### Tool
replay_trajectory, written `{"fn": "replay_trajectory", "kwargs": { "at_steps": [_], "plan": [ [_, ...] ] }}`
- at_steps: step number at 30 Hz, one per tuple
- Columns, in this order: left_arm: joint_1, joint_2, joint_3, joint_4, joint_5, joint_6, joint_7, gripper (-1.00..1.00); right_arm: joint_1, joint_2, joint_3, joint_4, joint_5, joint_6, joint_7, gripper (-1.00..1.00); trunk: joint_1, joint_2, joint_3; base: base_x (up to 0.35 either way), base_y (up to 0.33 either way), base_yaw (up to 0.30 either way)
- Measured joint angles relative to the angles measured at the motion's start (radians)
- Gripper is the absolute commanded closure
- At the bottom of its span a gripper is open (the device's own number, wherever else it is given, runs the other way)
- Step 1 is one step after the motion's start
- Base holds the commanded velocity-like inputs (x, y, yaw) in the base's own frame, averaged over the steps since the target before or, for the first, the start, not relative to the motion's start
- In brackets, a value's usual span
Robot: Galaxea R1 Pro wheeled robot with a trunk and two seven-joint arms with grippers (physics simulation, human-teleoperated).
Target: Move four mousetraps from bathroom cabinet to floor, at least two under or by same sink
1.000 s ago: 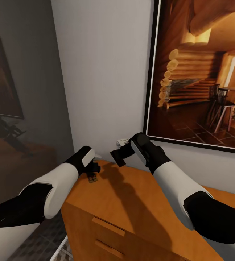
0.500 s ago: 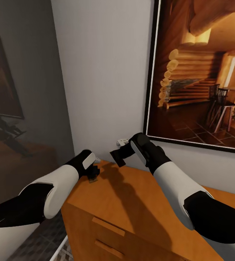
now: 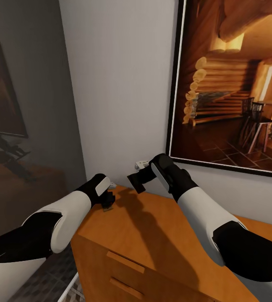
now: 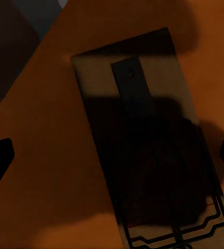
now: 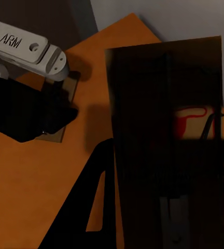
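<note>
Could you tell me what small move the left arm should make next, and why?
Probably lower slightly and close. The left end effector sits open over a mousetrap lying flat on the cabinet, fingertips on either side. The right end effector already holds another mousetrap.

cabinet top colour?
Orange-brown wood, plain; the cabinet shows best in the head view.
</note>
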Motion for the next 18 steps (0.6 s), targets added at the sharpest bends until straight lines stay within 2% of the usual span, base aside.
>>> {"fn": "replay_trajectory", "kwargs": {
  "at_steps": [5, 6, 18],
  "plan": [
    [0.0, 0.0, 0.0, 0.001, 0.0, -0.001, 0.0, -1.0, 0.0, 0.0, 0.0, 0.0, 0.0, 0.0, 0.0, 1.0, 0.0, 0.0, 0.0, 0.0, 0.0, 0.0],
    [0.0, 0.0, 0.0, 0.001, 0.0, -0.001, 0.0, 1.0, 0.0, 0.0, 0.0, 0.0, 0.0, 0.0, 0.0, 1.0, 0.0, 0.0, 0.0, 0.0, 0.0, 0.0],
    [0.0, 0.0, 0.0, 0.001, 0.0, -0.003, 0.002, 1.0, 0.0, 0.0, 0.0, 0.0, 0.0, 0.0, 0.001, 1.0, 0.0, 0.0, 0.0, 0.0, 0.0, 0.0]
  ]
}}
